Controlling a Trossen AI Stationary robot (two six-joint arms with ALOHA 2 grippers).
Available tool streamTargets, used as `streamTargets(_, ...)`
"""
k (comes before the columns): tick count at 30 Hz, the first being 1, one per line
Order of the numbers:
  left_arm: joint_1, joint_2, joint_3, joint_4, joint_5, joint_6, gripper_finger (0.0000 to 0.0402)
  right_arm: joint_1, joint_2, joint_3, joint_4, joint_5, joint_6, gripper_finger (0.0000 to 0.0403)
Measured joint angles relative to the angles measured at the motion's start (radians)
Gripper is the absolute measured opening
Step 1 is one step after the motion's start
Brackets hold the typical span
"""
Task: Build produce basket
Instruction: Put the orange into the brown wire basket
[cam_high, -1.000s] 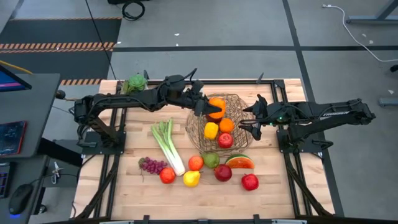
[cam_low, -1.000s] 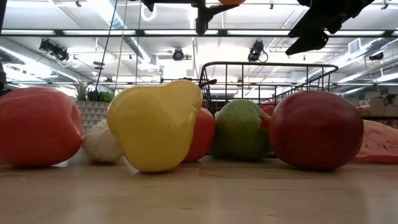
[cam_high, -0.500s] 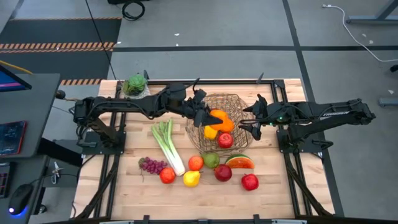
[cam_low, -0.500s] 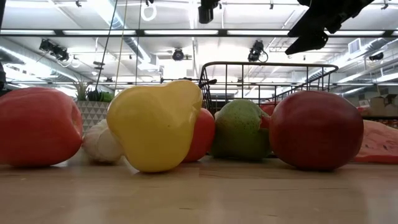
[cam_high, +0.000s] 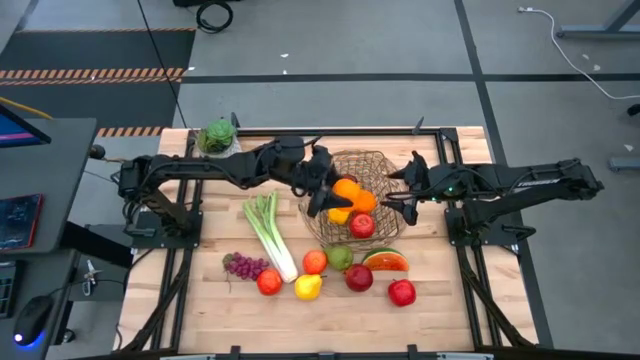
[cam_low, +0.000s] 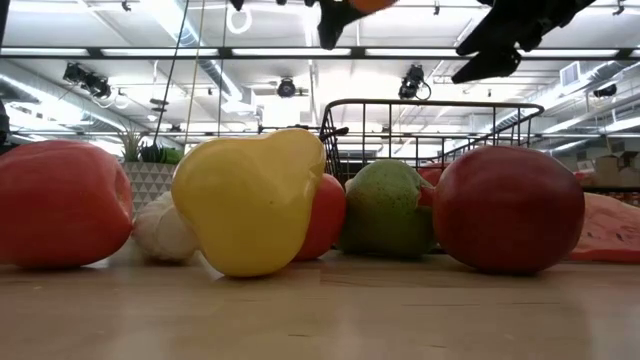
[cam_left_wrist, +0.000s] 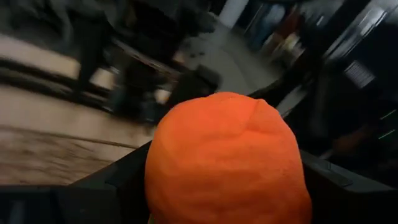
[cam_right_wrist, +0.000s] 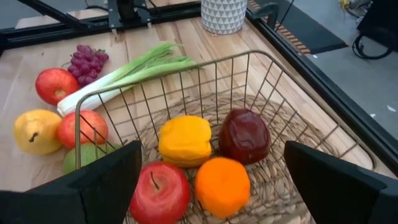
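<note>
The wire basket stands at the middle of the table's far half. It holds a yellow pepper, a dark red apple, a red apple and an orange. My left gripper hangs over the basket's left part, shut on another orange. My right gripper is open and hovers at the basket's right rim, touching nothing. A leek, grapes, a watermelon slice, a green pear and more apples lie on the table's near half. My left gripper pinches the orange between its two fingers, one on each side of the fruit. The orange is lifted clear, above the basket's rim and over the fruit inside it.
A potted plant stands at the table's far left corner. A yellow pear-shaped fruit, red apples and a green pear line the near edge. The arms' metal frames run along the table's left and right sides.
My left gripper has carried the orange from over the basket's far part toward the near edge, to over the basket's middle, staying shut on it.
</note>
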Motion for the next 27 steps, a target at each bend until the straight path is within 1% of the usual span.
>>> streamTargets(6,0.006,0.0,0.0,-0.047,-0.089,0.487,0.0286,0.0,0.037,0.0,0.094,0.001,-0.021,0.0396)
streamTargets(11,0.0,0.0,0.0,-0.063,-0.105,0.863,0.0286,0.0,0.068,0.0,0.223,-0.016,-0.026,0.0396)
streamTargets(14,-0.008,0.0,0.0,-0.065,-0.12,1.02,0.0286,0.0,0.083,0.0,0.24,-0.026,-0.027,0.0396)
streamTargets(18,-0.023,0.0,0.0,-0.066,-0.14,1.185,0.0286,0.006,0.103,0.001,0.233,-0.032,-0.019,0.0396)
streamTargets(20,-0.032,0.0,0.0,-0.079,-0.145,1.294,0.0286,0.015,0.116,0.001,0.235,-0.051,-0.003,0.0396)
streamTargets(22,-0.039,0.004,0.0,-0.111,-0.145,1.398,0.0286,0.022,0.126,0.001,0.219,-0.078,0.008,0.0396)
streamTargets(27,-0.048,0.028,-0.001,-0.171,-0.147,1.591,0.0286,0.042,0.129,0.001,0.146,-0.082,0.051,0.0396)
